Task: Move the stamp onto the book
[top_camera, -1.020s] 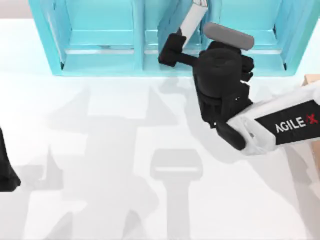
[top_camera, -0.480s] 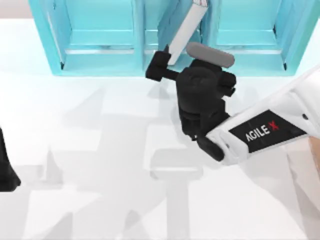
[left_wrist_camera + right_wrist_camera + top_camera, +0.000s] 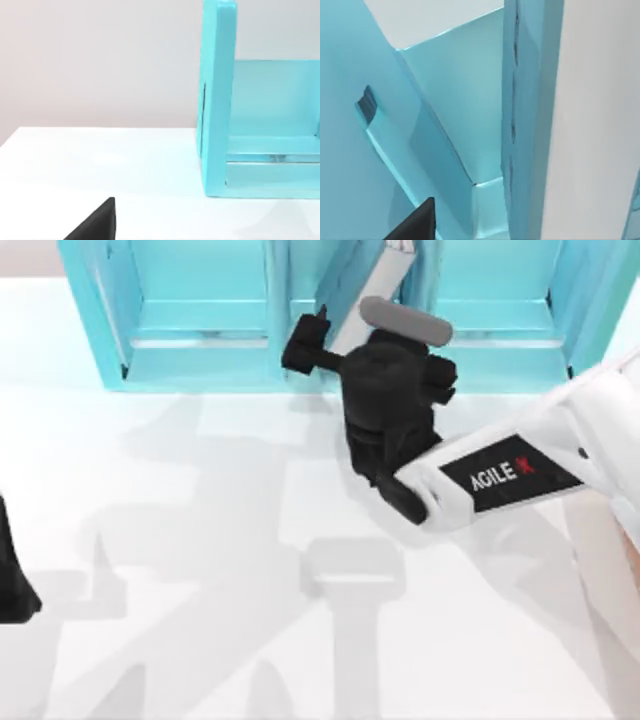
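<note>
The book leans tilted in the middle bay of the light-blue shelf, its white page edges facing up. In the right wrist view its teal cover and white pages stand very close. My right gripper is at the book's lower end and open. One black finger lies left of the book, apart from the cover, and the wrist hides the other. That finger's tip shows near the shelf wall. The stamp is out of view. My left gripper is parked at the table's left edge, open.
The light-blue shelf unit runs along the back of the white table, with upright dividers between its bays. Its end panel stands ahead in the left wrist view. My right arm crosses the table's right side.
My right arm has swung left and toward the shelf, carrying its gripper from right of the book to the book's lower end. The left arm has not moved.
</note>
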Motion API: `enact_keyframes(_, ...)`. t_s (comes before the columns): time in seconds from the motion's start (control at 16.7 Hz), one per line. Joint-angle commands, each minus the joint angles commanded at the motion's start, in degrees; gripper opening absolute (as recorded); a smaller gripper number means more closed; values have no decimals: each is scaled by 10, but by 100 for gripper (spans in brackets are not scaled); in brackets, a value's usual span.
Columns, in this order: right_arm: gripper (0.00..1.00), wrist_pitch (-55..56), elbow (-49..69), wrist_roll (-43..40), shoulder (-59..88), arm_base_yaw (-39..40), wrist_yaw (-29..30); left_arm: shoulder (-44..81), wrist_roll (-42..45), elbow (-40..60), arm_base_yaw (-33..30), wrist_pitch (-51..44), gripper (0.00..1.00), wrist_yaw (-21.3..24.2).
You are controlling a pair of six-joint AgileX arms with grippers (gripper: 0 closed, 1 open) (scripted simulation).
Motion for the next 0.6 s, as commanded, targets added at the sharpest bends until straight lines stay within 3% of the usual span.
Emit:
enact_keyframes(0.36, 100, -58, 140, -7, 78, -36, -35, 0, 0, 0, 0, 0, 100, 0)
enact_keyframes(0.6, 100, -68, 163, -8, 90, -42, -41, 0, 0, 0, 0, 0, 100, 0)
